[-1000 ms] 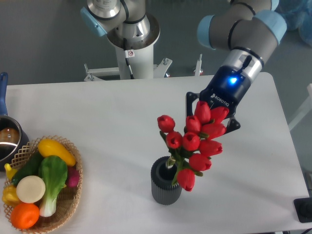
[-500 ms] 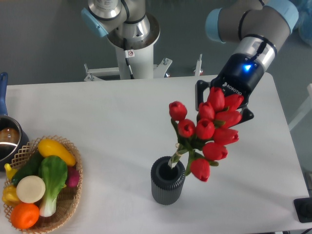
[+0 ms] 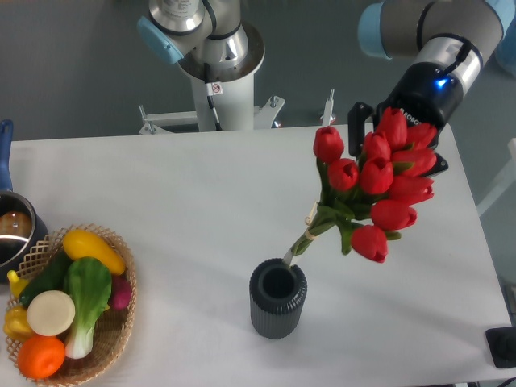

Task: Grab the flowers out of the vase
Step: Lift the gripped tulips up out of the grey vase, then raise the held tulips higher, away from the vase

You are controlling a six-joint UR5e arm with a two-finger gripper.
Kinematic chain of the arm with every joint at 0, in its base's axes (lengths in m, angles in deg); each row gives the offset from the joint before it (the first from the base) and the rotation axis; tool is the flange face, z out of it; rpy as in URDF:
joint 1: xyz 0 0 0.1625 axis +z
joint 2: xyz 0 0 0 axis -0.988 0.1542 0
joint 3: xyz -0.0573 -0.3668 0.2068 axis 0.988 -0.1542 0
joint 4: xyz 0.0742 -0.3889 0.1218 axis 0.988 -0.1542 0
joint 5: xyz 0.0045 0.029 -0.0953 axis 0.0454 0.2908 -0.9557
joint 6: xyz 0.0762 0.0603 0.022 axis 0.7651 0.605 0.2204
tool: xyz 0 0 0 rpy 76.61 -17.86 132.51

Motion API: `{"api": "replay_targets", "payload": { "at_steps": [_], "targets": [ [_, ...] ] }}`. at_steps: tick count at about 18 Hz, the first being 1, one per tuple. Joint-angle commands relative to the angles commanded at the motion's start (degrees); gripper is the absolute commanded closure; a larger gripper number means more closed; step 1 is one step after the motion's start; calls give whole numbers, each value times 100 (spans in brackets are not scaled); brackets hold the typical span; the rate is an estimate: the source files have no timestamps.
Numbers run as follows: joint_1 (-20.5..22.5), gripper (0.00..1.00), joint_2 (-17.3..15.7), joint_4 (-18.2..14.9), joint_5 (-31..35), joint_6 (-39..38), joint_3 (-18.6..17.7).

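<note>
The flowers (image 3: 376, 176), a bunch of red tulip buds with green stems, hang tilted in the air at the right. My gripper (image 3: 395, 147) is shut on the upper buds, and the buds hide most of its fingers. The pale stem ends point down-left and sit just above and to the right of the vase (image 3: 277, 311). The vase is a short dark grey ribbed cylinder standing upright near the table's front edge, its round mouth open and empty. The stems appear clear of the rim.
A wicker basket (image 3: 123, 321) of colourful vegetables sits at the front left. A metal pot (image 3: 11, 232) with a blue handle stands at the left edge. The arm's base (image 3: 218, 60) rises behind the table's back edge.
My gripper has risen up and to the right with the flowers. The stems, which were inside the vase a second ago, have come out of its mouth.
</note>
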Motion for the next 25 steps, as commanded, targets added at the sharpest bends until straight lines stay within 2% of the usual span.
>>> {"api": "replay_targets", "payload": {
  "at_steps": [2,6,8,10,12,14,15,19,21,22,25],
  "targets": [
    [88,96,-114,-9,201,371,-53],
    [177,97,-386,-18,1202,416,-97],
    [159,97,-562,-18,1877,547,-298],
    [80,97,-764,-26,2590,1107,-692],
    [27,97,-949,-62,3039,1190,-1044],
    [18,97,-1072,-79,3321,1198,-1221],
    [1,97,-1160,-123,3679,1181,-1300],
    [-324,96,-1432,-325,4883,1216,-1555],
    [-596,95,-1468,-369,5482,1225,-1617],
    [-693,94,-1477,-474,5719,1225,-1600],
    [-799,92,-1459,-1097,6230,1242,-1338]
  ]
}}
